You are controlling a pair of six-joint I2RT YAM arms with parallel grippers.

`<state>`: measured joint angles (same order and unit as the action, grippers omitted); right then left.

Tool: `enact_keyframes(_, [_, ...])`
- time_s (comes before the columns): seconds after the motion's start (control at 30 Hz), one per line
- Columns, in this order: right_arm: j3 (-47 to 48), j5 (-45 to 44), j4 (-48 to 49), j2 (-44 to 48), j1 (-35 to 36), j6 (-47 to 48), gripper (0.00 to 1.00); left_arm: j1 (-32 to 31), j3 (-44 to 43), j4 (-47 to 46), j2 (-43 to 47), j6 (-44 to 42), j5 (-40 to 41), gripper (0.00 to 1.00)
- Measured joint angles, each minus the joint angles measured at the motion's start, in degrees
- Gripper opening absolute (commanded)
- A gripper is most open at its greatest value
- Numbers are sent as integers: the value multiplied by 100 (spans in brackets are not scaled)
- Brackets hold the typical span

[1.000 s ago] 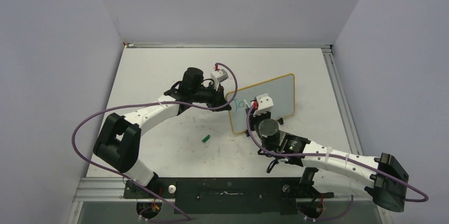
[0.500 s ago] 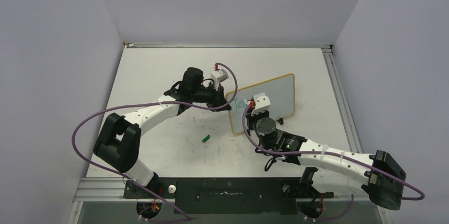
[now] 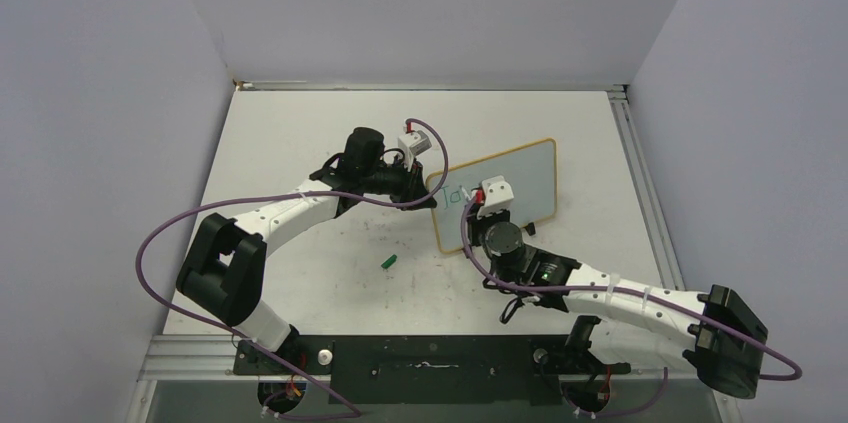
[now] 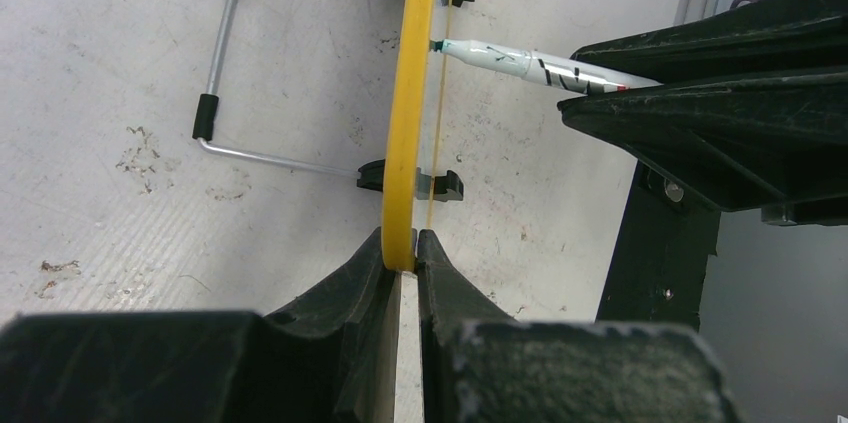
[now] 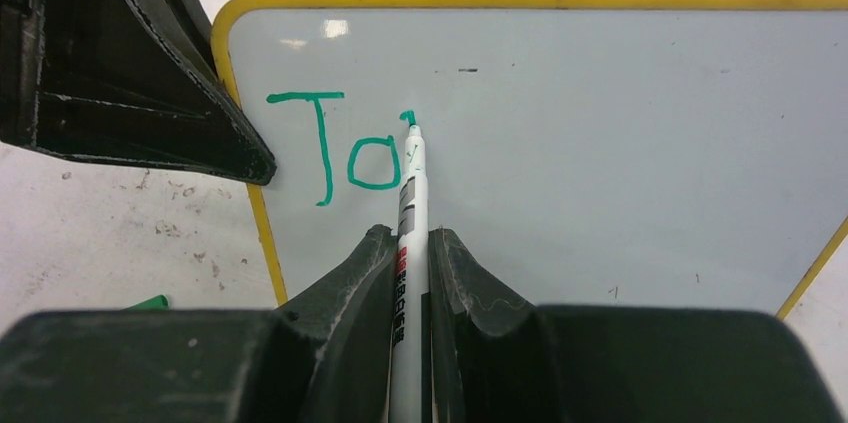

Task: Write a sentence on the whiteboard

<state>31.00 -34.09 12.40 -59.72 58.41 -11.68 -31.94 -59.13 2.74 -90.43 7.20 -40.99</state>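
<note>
I am pinching the yellow rim of the whiteboard (image 5: 620, 143) with my left gripper (image 4: 402, 243) at the edge beside the J, while my right gripper (image 5: 410, 238) is clasping a marker (image 5: 412, 168) whose tip is touching the board just after the sentence (image 5: 325, 153), a teal "Jo".

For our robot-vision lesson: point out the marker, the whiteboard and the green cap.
marker (image 5: 412, 171), right wrist view, its barrel.
whiteboard (image 5: 620, 143), right wrist view, bare white face.
green cap (image 3: 389, 262), top external view, its middle.
</note>
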Motion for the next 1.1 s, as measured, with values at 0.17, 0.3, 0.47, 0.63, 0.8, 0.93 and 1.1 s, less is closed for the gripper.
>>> enact_keyframes(0.17, [-192,4,-55,96,0,-201,5,0,0,0,0,0,15,0])
enact_keyframes(0.3, [-282,4,-144,164,0,-291,5,0,0,0,0,2,11,0])
enact_keyframes(0.47, [-284,4,-267,247,2,-291,5,0,0,0,0,0,-17,0])
enact_keyframes(0.63, [-282,-7,-315,466,2,-212,5,0,0,0,2,-2,-33,0])
enact_keyframes(0.8, [-273,-28,-269,472,0,-31,5,0,0,0,2,-2,-42,0])
enact_keyframes(0.93, [-199,-50,-177,299,-37,131,5,0,0,0,2,-2,-44,0])
enact_keyframes(1.1, [-136,-52,-127,219,-109,291,5,0,0,0,2,-2,-44,0])
